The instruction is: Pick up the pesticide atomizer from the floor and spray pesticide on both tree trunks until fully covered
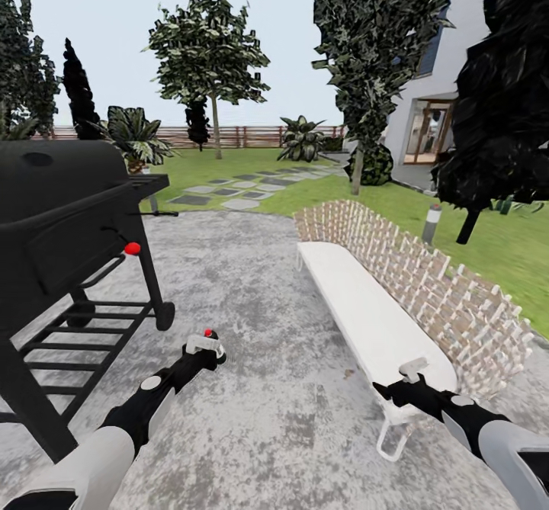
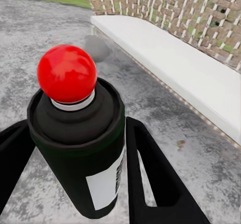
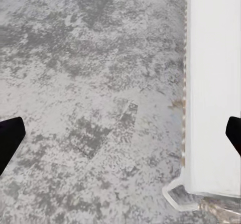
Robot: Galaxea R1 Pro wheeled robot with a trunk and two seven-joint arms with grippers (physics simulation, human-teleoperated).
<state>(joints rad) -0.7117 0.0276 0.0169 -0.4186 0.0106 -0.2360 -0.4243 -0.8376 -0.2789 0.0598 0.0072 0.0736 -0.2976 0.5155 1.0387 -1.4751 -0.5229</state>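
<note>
Left end effector (image 2: pixel 75 184): closed around the pesticide atomizer (image 2: pixel 80 148) (red knob on top)
Right end effector (image 3: pixel 120 133): spread wide, empty, above paving (image 3: pixel 90 83)

The patio floor (image 1: pixel 252 296) looks like rough, mottled grey concrete, matt all over. The grill (image 1: pixel 61 213) has a smooth black metal look with a dull sheen. The pesticide atomizer (image 2: pixel 83 148) is a dark, matt can with a glossy red ball on top and a white paper-like label. The bench (image 1: pixel 366 312) is smooth, matt white.
</note>
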